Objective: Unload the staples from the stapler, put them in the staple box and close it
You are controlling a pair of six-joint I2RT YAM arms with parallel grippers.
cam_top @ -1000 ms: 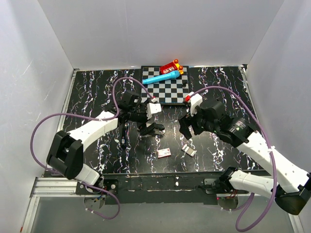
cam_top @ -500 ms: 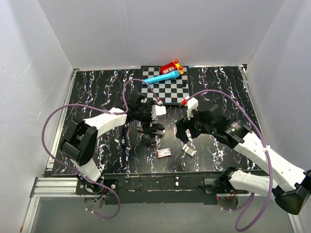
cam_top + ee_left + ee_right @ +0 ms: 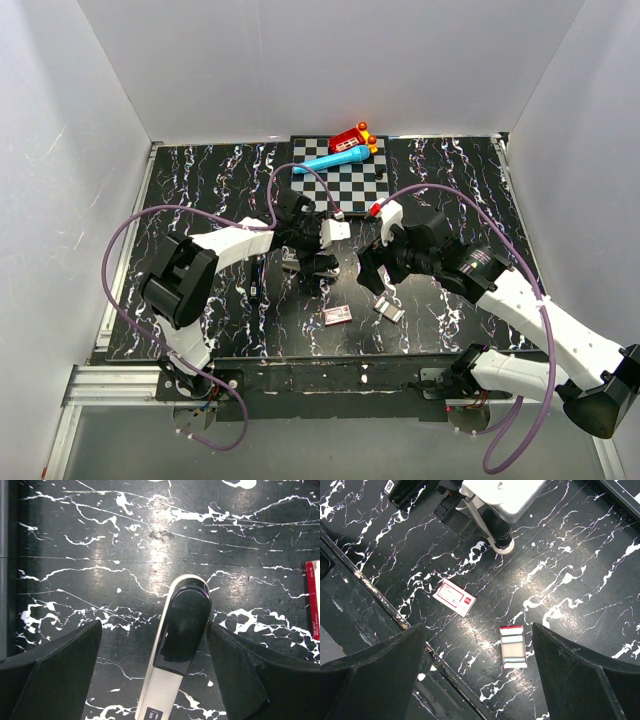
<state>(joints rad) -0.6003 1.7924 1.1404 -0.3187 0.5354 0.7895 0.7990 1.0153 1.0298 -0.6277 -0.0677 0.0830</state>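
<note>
In the left wrist view the stapler (image 3: 176,640) lies on the black marbled table (image 3: 100,540). It is slim, with a glossy black top and a whitish body. My left gripper (image 3: 154,630) is open and straddles it, one finger on each side with a gap only to the left one. In the top view the left gripper (image 3: 312,268) is at the table's middle and hides most of the stapler. My right gripper (image 3: 374,274) is open and empty. It hovers above the table (image 3: 580,570) to the right of the left one, and its wrist view (image 3: 479,630) looks down between its fingers.
A pink-and-white box (image 3: 337,314) (image 3: 454,596) and a small open tray of staples (image 3: 388,308) (image 3: 512,647) lie near the front edge. A thin black stick (image 3: 257,280) lies left of the left gripper. A checkerboard (image 3: 340,185) with a blue pen (image 3: 333,160) and a red toy (image 3: 352,138) sits at the back.
The left arm has swung its wrist to the right, keeping the open gripper at the table's middle. The right gripper has moved a little left toward it.
</note>
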